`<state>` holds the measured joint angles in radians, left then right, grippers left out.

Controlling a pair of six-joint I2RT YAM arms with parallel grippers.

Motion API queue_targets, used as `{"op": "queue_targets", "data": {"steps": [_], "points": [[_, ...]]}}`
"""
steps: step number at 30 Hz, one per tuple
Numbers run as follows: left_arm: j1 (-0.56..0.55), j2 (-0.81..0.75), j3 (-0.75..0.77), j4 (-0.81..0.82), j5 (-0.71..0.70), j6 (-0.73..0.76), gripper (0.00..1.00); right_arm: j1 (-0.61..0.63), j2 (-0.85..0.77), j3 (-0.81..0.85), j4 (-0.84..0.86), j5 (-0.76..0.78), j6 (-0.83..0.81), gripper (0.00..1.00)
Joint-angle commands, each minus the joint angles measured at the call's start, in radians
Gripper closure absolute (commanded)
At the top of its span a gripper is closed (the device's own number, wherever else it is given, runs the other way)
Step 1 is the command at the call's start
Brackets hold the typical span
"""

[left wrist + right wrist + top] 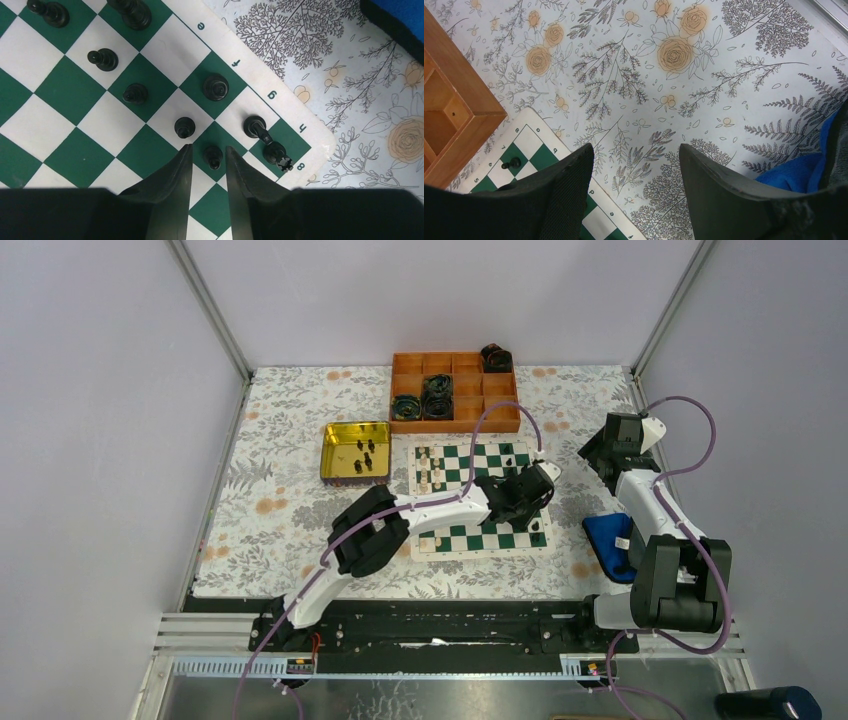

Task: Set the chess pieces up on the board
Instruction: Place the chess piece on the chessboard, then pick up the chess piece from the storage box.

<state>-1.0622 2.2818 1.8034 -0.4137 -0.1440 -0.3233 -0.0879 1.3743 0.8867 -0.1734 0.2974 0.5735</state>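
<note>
The green and white board [520,455] lies mid-table. Cream pieces [432,468] stand on its left side. In the left wrist view, several black pieces [135,93] stand on the board [65,90] near the corner marked h8. My left gripper [208,147] is open. Its two fingertips flank a black pawn [213,156] standing on a green square, with a small gap on each side. In the top view this gripper [535,490] is over the board's right part. My right gripper [636,150] is open and empty over the tablecloth just right of the board [529,140].
A shiny yellow tin [340,432] left of the board holds a few black pieces [365,455]. An orange compartment tray [455,420] with dark cable rolls stands behind the board. A blue cloth [608,540] lies at the right, by the right arm.
</note>
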Motion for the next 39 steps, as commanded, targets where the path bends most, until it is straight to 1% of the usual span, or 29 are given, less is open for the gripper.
{"op": "queue_targets", "data": {"steps": [1, 14, 21, 25, 28, 31, 36, 39], "points": [[0.002, -0.049, -0.013, 0.025, -0.029, -0.011, 0.62, -0.007, -0.027, 0.008, 0.025, 0.007, -0.004, 0.3], [0.002, -0.111, -0.054, 0.03, -0.041, -0.028, 0.59, -0.007, -0.047, 0.0, 0.023, 0.006, -0.013, 0.3], [0.002, -0.211, -0.096, 0.016, -0.073, -0.051, 0.58, -0.007, -0.053, -0.003, 0.023, 0.004, -0.016, 0.29], [0.002, -0.298, -0.151, 0.009, -0.121, -0.061, 0.56, -0.007, -0.056, -0.008, 0.026, 0.0, -0.015, 0.3], [0.011, -0.368, -0.205, 0.008, -0.18, -0.062, 0.49, -0.007, -0.061, -0.012, 0.029, -0.005, -0.015, 0.29], [0.056, -0.428, -0.245, -0.003, -0.205, -0.08, 0.41, -0.007, -0.065, -0.018, 0.032, -0.01, -0.015, 0.3], [0.2, -0.505, -0.29, -0.045, -0.224, -0.136, 0.31, -0.007, -0.074, -0.028, 0.038, -0.024, -0.018, 0.29], [0.303, -0.531, -0.304, -0.072, -0.233, -0.165, 0.22, -0.006, -0.076, -0.031, 0.039, -0.033, -0.022, 0.29]]}}
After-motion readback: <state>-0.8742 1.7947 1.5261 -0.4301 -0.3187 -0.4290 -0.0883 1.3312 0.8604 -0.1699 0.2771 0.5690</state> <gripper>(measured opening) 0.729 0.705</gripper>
